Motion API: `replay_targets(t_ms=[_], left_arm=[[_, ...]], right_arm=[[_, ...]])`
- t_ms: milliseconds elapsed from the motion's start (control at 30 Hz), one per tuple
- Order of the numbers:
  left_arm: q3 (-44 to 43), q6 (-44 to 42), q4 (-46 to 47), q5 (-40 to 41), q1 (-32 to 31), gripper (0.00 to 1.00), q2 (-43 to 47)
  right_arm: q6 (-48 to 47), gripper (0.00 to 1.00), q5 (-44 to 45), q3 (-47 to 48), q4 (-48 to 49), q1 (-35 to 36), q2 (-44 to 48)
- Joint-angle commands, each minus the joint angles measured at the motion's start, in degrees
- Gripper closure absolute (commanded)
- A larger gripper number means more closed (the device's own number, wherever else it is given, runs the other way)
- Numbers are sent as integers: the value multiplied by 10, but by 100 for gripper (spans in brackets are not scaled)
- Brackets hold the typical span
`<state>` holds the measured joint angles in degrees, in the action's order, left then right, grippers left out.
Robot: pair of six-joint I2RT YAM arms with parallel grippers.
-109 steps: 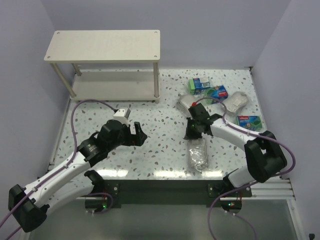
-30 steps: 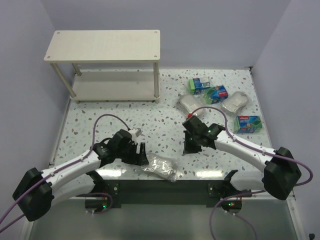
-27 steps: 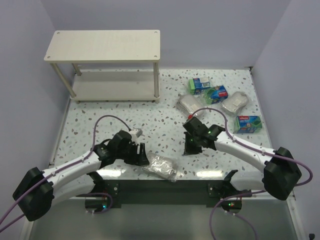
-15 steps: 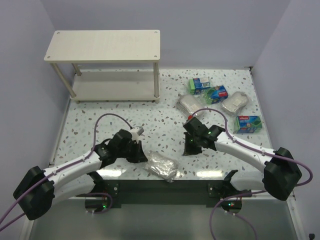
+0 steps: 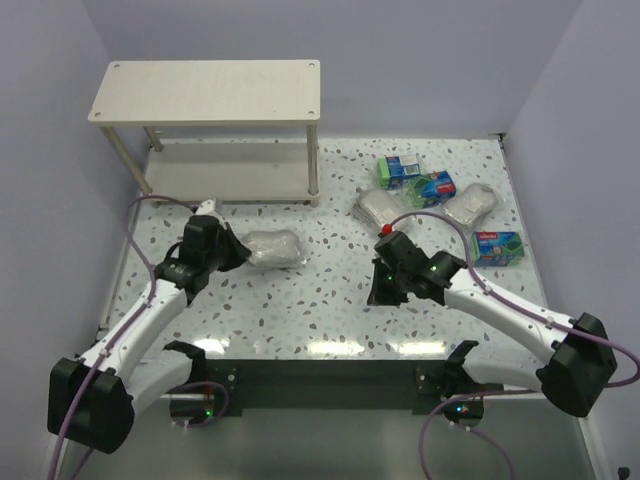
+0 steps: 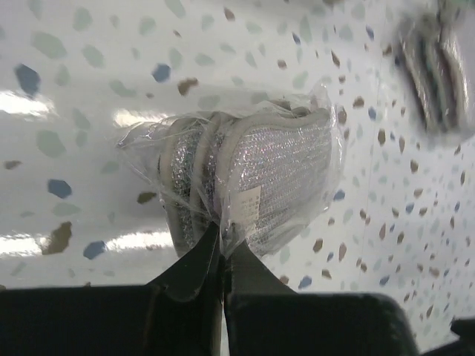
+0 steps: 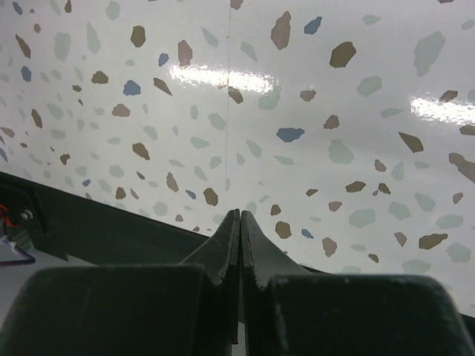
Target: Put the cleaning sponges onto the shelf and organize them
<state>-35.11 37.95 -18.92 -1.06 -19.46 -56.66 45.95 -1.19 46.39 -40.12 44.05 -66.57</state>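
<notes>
Top view: I see my left gripper [image 5: 240, 252] pinching 1 silvery scourer pack [image 5: 272, 248] near the front of the shelf [image 5: 205, 90]; 5 other packs [image 5: 430, 185] lie far right.

Left wrist: the fingers [image 6: 197, 259] nip its clear wrap [image 6: 319, 133] (just the edge).

Right wrist: the right gripper [image 7: 240, 213] is pressed together above the speckled worktop [image 7: 334, 111].

tabletop: glossy white slab with brown, blue and grey speckles [image 5: 330, 290], pretty much fills the middle of the overhead shot
walls: plain pale lilac panels [image 5: 400, 60], boxing it in from 9 round through 12 to 3 o'clock
front edge: flat black strip [image 5: 320, 375] at 6 o'clock
glare: bright light patches [image 5: 330, 347] on the slab, just on the 12 o'clock side of that strip
</notes>
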Motion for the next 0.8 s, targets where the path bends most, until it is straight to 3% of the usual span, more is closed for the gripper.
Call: replay_targets(t_ms=[0,233,433,567,767], left_arm=[[-34,46,57,13,67,100,2],[-31,130,211,-38,137,100,-19],[-17,221,314,40,143,100,-17],[-12,301,422,44,140,100,-107],[-55,392,467,90,123,100,-222]], right_arm=[[-10,100,-2,20,-20,-4,29],[-13,100,7,7,-32,-6,58],[-12,100,2,-10,-24,-11,71],[-16,100,-3,-10,-16,-13,61],[-17,100,0,-2,-5,-19,56]])
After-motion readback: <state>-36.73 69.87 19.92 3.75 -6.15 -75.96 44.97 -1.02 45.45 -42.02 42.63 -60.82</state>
